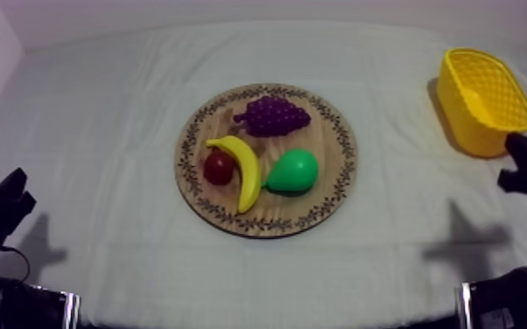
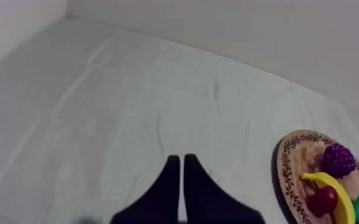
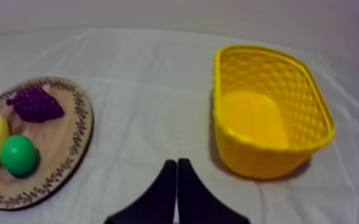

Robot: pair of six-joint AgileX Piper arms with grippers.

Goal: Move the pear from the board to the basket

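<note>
- The green toy pear [image 1: 291, 171] lies on the round wooden board with patterned rim [image 1: 330, 203], on the side facing the basket and just beside the curved yellow toy banana [image 1: 246, 171]. Its outer flank is clear.
- The yellow latticed basket [image 1: 470, 133] stands empty and well apart, with bare cloth-covered tabletop [image 1: 389, 131] between.
- The right gripper [image 3: 176, 162] is closed on nothing near the basket. It looks best placed for the pick and must open first.
- The left gripper [image 2: 179, 158] is closed and empty, off the board.
</note>
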